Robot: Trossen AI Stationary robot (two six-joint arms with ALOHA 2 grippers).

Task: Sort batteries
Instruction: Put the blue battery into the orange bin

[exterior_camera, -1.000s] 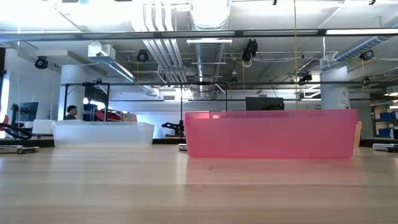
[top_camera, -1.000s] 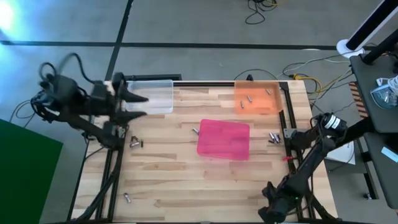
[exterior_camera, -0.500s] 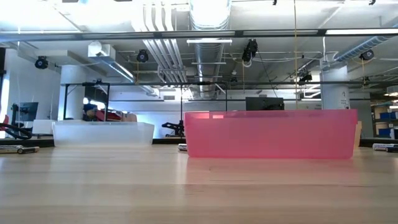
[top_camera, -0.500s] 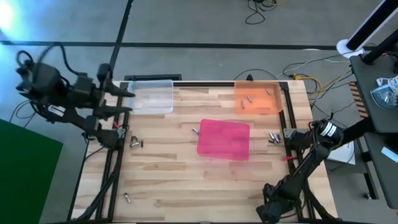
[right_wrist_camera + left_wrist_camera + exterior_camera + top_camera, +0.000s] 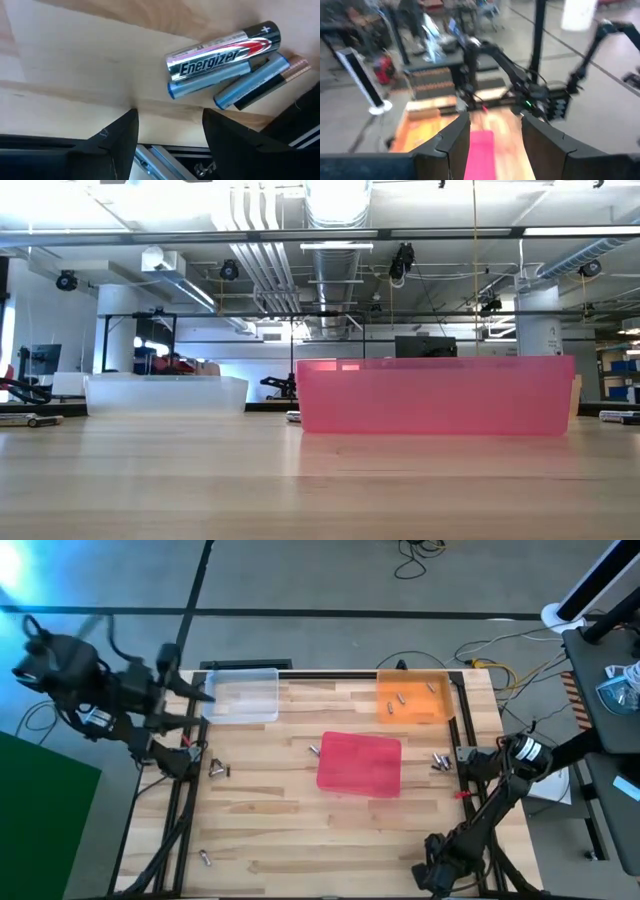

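Batteries lie scattered on the wooden table: one [image 5: 313, 750] beside the pink tray [image 5: 360, 763], a pair [image 5: 218, 769] near the left edge, one [image 5: 204, 858] at the near left. Three more [image 5: 400, 698] lie in the orange tray [image 5: 413, 698]. Four batteries [image 5: 222, 50] lie in a cluster [image 5: 438, 760] by the right edge. My right gripper [image 5: 170, 125] stands open just short of them, at the table's right edge [image 5: 462, 762]. My left gripper [image 5: 198, 705] is open and holds nothing [image 5: 492, 135], beside the left end of the clear tray [image 5: 245, 695].
The three trays stand on the far half of the table, and the pink tray [image 5: 435, 395] fills the middle of the low view. Black frame rails run along the table's left and right edges. Cables lie on the floor beyond the far edge.
My left gripper has drawn back from over the clear tray toward the table's left edge, still open. My right arm has stayed in about the same place. The batteries and trays have stayed where they were.
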